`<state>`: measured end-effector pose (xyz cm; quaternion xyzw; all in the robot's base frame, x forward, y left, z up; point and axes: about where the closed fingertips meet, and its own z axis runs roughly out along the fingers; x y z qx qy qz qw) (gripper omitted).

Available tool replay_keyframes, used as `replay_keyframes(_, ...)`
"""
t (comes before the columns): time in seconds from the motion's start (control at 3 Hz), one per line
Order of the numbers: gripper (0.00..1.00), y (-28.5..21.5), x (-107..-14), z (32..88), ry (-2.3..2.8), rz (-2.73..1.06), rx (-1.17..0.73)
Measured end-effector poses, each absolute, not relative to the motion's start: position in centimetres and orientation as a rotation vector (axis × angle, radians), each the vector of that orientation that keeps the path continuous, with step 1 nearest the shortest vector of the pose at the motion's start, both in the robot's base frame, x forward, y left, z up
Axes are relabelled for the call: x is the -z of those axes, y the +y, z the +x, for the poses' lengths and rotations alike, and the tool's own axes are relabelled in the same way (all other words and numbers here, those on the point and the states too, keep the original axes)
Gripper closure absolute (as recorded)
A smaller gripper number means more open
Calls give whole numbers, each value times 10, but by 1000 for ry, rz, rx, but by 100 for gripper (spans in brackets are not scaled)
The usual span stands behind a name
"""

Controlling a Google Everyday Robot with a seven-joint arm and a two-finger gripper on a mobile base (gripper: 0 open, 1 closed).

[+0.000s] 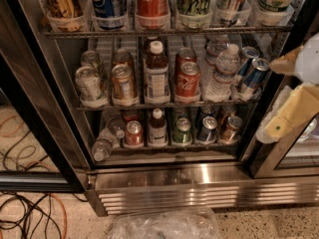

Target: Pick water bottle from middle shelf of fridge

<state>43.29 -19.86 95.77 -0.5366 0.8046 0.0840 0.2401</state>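
The fridge (pixel 199 183) stands open in front of the hand (pixel 277 97), which hovers at the right door frame, outside the racks. Its two pale prongs are spread wide, with nothing between them. The middle shelf (pixel 164 105) runs level with the hand and away to the left in view.

The water bottle (pixel 223 73) leans on that shelf, near the hand. Only the blue cans (pixel 251 71) lie between them, and a red can (pixel 187 81) sits on the bottle's far side. It is likely light, its thin ribbed wall giving under pressure and perhaps slick from the cold. A hold on the ribbed body below the white cap (pixel 233 49) seems best, squeezing gently. The crowding cans leave little room.
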Motion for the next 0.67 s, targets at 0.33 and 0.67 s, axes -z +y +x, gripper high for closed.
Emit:
replay_keyframes(0.33,0,-185,-938,420,2212,-1175,-414)
replay_keyframes(0.67,0,-160,-923,402,2193,-897,-546)
